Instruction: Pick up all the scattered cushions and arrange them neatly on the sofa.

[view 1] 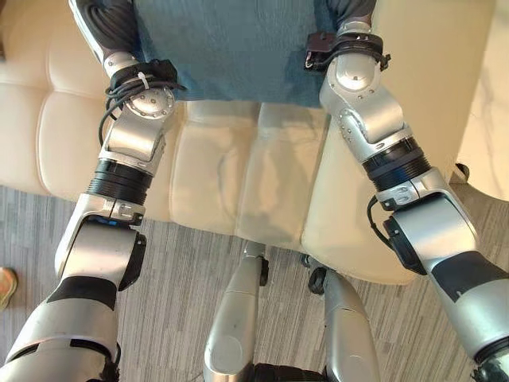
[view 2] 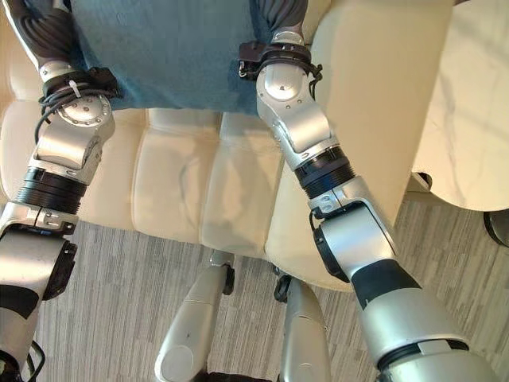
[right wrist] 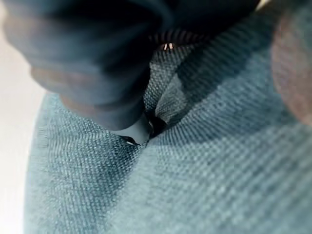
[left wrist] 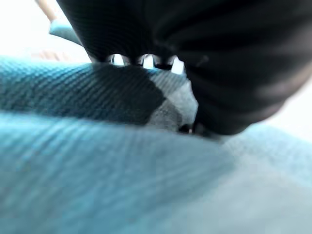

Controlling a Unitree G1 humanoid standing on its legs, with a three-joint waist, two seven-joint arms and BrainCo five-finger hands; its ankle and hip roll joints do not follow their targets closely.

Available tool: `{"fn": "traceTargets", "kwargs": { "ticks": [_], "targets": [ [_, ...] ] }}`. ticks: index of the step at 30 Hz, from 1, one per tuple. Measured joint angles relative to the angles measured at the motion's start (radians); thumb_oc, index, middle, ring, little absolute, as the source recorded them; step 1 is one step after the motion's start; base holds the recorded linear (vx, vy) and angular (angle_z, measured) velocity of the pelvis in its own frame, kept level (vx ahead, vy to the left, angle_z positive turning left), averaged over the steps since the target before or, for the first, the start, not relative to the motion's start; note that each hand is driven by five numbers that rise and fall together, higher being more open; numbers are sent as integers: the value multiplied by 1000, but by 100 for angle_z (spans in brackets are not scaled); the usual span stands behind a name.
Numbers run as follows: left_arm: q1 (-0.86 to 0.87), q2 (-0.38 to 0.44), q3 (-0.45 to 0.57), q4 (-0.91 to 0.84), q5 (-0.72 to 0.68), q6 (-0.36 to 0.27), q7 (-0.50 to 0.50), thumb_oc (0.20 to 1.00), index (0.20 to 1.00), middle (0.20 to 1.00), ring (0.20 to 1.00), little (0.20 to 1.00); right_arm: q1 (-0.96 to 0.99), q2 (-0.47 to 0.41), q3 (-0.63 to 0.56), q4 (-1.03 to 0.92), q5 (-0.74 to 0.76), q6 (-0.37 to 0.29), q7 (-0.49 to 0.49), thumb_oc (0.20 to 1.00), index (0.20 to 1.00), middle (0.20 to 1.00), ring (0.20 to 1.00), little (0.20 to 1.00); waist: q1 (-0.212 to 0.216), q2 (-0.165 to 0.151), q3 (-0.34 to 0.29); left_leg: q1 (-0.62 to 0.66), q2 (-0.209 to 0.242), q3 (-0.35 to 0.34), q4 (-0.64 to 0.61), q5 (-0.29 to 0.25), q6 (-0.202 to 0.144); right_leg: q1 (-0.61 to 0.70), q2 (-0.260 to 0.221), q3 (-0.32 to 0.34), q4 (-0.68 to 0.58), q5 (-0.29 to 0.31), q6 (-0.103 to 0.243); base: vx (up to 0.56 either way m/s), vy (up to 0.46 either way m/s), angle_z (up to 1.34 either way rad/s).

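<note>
A teal-blue cushion (view 1: 231, 48) is held up between both hands over the seat of the cream sofa (view 1: 223, 175). My left hand (view 1: 107, 24) grips its left edge and my right hand (view 1: 350, 12) its right edge; only their dark ribbed covers show from above. In the left wrist view the cushion cloth (left wrist: 122, 170) puckers under the hand's cover (left wrist: 219, 58). In the right wrist view a fold of the teal cloth (right wrist: 165, 102) is pinched beside the hand (right wrist: 97, 73).
The sofa's tall cream armrest (view 1: 413, 79) rises on the right. A white marble tabletop (view 2: 477, 119) stands beyond it. Grey striped floor (view 1: 183, 270) lies in front of the sofa, with a person's shoe (view 1: 6, 286) at its left edge.
</note>
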Motion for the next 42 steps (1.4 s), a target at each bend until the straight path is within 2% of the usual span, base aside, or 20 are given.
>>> {"fn": "traceTargets", "kwargs": {
  "ticks": [1,2,3,4,9,12,15,16,17,18,19,20,22,25,27,29,35,38,40,42],
  "targets": [
    [-215,62,-113,138,29,35,-27,200,200,200,200,200,-172,-30,40,110,-47,6,-11,200,200,200,200,200,11,-18,15,-81,3,-4,21,0,0,-86,2,1,43,-9,-12,191,32,52],
    [-261,79,-174,163,54,36,-24,749,749,749,749,749,-180,-32,54,131,-63,6,-25,1000,1000,1000,1000,1000,9,-37,24,-90,3,-7,32,0,0,-97,-1,1,63,-10,-13,148,10,22],
    [-293,75,-263,217,93,42,-34,1000,1000,1000,1000,1000,-194,-44,100,194,-83,2,-39,1000,1000,1000,1000,1000,6,-40,22,-93,-1,-11,38,-1,0,-100,-6,-2,79,-16,-5,158,23,23],
    [-389,56,-391,367,139,52,-59,1000,1000,1000,1000,1000,-270,-64,259,370,-89,5,-27,1000,1000,1000,1000,1000,11,-43,21,-114,-2,-14,54,-3,-1,-102,-4,-4,69,-26,-4,88,24,18],
    [-434,92,-642,461,298,71,-202,1000,1000,1000,1000,1000,-252,-87,487,458,-208,52,111,1000,1000,1000,1000,1000,-16,-47,19,-83,4,-19,83,-2,0,-54,1,-14,59,-14,-17,68,4,-5],
    [-401,96,-670,400,358,67,-245,1000,1000,1000,1000,1000,-208,-95,464,417,-236,21,117,1000,1000,1000,1000,1000,-37,-87,-94,-116,8,-11,79,-10,-5,-115,0,-2,81,-12,-17,-12,15,-12],
    [-277,60,-647,392,375,75,-291,1000,1000,1000,1000,1000,-67,-90,462,372,-252,22,139,1000,1000,1000,1000,1000,-41,-80,-145,-201,5,16,80,3,-15,-219,-6,30,110,12,-13,-31,13,-19],
    [-205,56,-531,371,331,58,-299,1000,1000,1000,1000,1000,14,-102,419,320,-255,22,136,1000,1000,1000,1000,1000,-44,-77,-144,-178,-4,19,78,16,1,-196,-17,31,104,0,-3,-67,37,10],
    [-70,63,-225,234,209,21,-299,1000,1000,1000,1000,1000,123,-115,275,229,-234,22,138,1000,1000,1000,1000,1000,-42,-57,-132,-159,-7,16,78,15,1,-168,-16,29,98,-3,2,-50,63,20],
    [217,18,217,-29,-24,-42,-324,1000,1000,1000,1000,1000,353,-106,16,-2,-184,53,146,1000,1000,1000,1000,1000,-46,-29,-100,-84,-15,18,62,14,2,-90,-17,34,74,-5,7,-43,83,-5],
    [495,-9,479,-191,-210,-98,-330,1000,1000,1000,1000,1000,579,-64,-125,-186,-149,73,147,1000,1000,1000,1000,1000,-59,-29,-62,30,-17,23,21,11,6,20,-13,47,15,1,15,-15,95,-33],
    [683,-17,547,-175,-348,-111,-318,1000,1000,1000,1000,1000,731,-45,-160,-231,-130,105,142,1000,1000,1000,1000,1000,-61,-26,-73,116,-1,20,-17,-4,8,114,11,52,-58,20,22,8,119,-40],
    [852,-14,355,-312,-472,-161,-400,1000,1000,1000,1000,1000,818,-72,-159,-263,-110,101,189,1000,1000,1000,1000,1000,-65,-29,-138,138,6,26,-42,-17,0,126,18,52,-78,34,19,42,128,-25],
    [1106,-64,338,-438,-490,-186,-462,1000,1000,1000,1000,1000,1061,-3,-197,-332,-52,50,262,1000,1000,1000,1000,1000,-76,-18,-166,291,10,68,-107,-15,4,305,32,62,-230,93,43,65,126,-33],
    [1373,-191,366,-487,-449,-183,-485,1000,1000,1000,1000,1000,1370,54,-197,-321,-25,61,319,1000,1000,1000,1000,1000,-85,-9,-286,370,1,85,-178,-24,4,417,38,61,-390,154,61,65,149,-37],
    [1651,-341,344,-551,-387,-157,-544,1000,1000,1000,1000,1000,1635,126,-194,-414,-24,48,389,1000,1000,1000,1000,1000,-109,-33,-333,471,-8,129,-187,-56,13,539,35,89,-504,200,70,5,211,-56],
    [1587,-319,422,-314,-328,-102,-630,1000,1000,1000,1000,1000,1584,36,-309,-244,-97,65,471,1000,1000,1000,1000,1000,-135,-49,-399,484,8,210,-192,-75,39,529,31,136,-520,232,84,-61,36,-45],
    [1541,-326,381,-255,-291,-94,-670,1000,1000,1000,1000,1000,1578,50,-309,-183,-101,64,499,1000,1000,1000,1000,1000,-138,-33,-398,521,31,213,-193,-64,59,509,32,142,-353,161,79,-29,-82,11],
    [1544,-341,356,-178,-251,-73,-695,1000,1000,1000,1000,1000,1606,52,-318,-160,-105,63,523,1000,1000,1000,1000,1000,-146,-2,-408,534,82,231,-193,-44,84,464,71,176,-60,8,82,-76,-175,36],
    [1604,-347,350,-120,-210,-53,-705,1000,1000,1000,1000,1000,1644,54,-326,-154,-104,57,534,1000,1000,1000,1000,1000,-150,-12,-427,535,99,247,-193,-35,79,502,74,201,-45,-67,80,-274,-355,11]
  ]
}}
